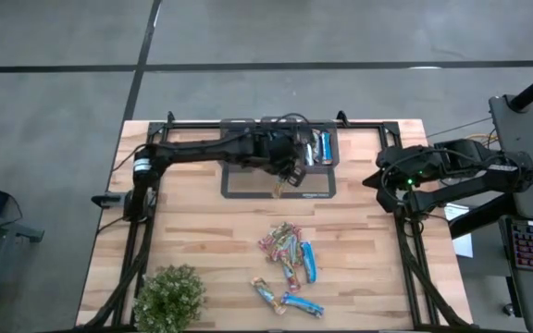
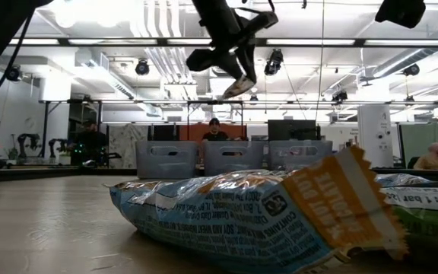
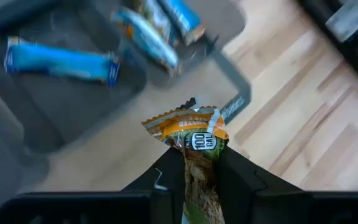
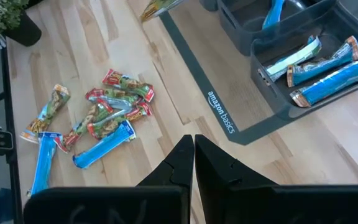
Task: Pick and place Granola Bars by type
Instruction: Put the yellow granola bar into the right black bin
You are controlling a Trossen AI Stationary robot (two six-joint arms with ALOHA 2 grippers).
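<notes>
Left hand [image 1: 288, 178] up off the counter [image 1: 202, 231] over the grey bin's [image 1: 239, 185] front edge, pinching a green-and-orange bar [image 3: 194, 140] by one end. Blue bars [image 4: 328, 84] already in the bin's end compartment. Loose pile of bars [image 1: 287, 248] lying mid-counter, near the plant [image 1: 168, 296]. Right hand [image 4: 193, 149] pressed together, parked at the counter's right side.

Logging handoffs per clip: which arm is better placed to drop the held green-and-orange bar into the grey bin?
Left. The left gripper is shut on the green-and-orange bar just in front of the grey bin's compartments. The right gripper holds nothing, parked at the table's right edge.
</notes>
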